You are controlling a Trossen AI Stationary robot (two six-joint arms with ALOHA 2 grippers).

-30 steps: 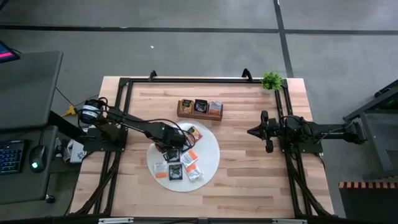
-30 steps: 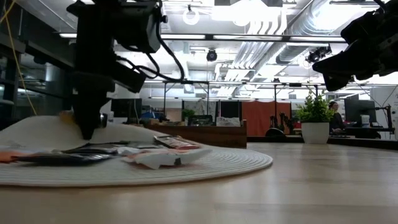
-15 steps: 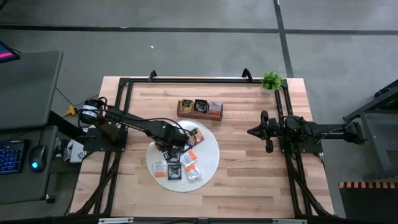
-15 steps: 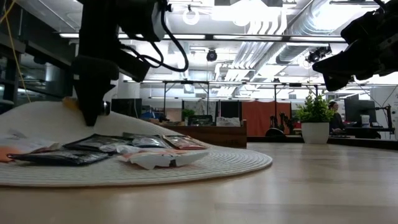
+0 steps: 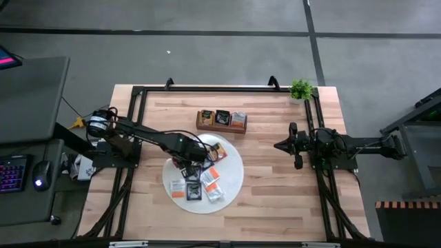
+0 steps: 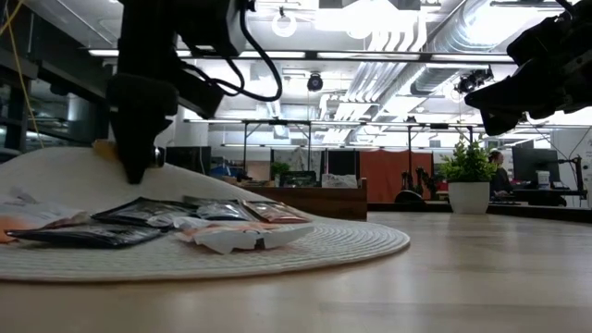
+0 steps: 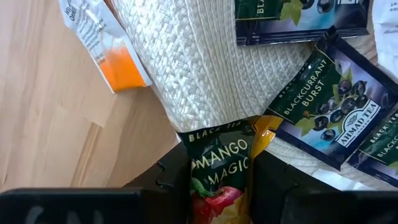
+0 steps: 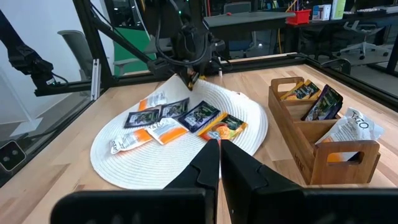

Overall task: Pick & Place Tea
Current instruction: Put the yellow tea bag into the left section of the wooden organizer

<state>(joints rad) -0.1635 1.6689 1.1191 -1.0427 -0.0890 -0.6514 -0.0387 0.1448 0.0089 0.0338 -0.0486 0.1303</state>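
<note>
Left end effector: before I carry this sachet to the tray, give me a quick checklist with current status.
1. Grip: left end effector is shut on the mango sachet. Ok.
2. Mat: the white mat edge is lifted, and the left wrist view shows it touching the sachet; pinched with it, cannot tell. Not ok.
3. Other sachets: the blackcurrant sachet lies apart from the grip. Ok.
4. Tray: wooden tray stands upright behind the mat, with sachets already in every compartment. Ok.
5. Right end effector is shut, parked away from the mat. Ok.
</note>
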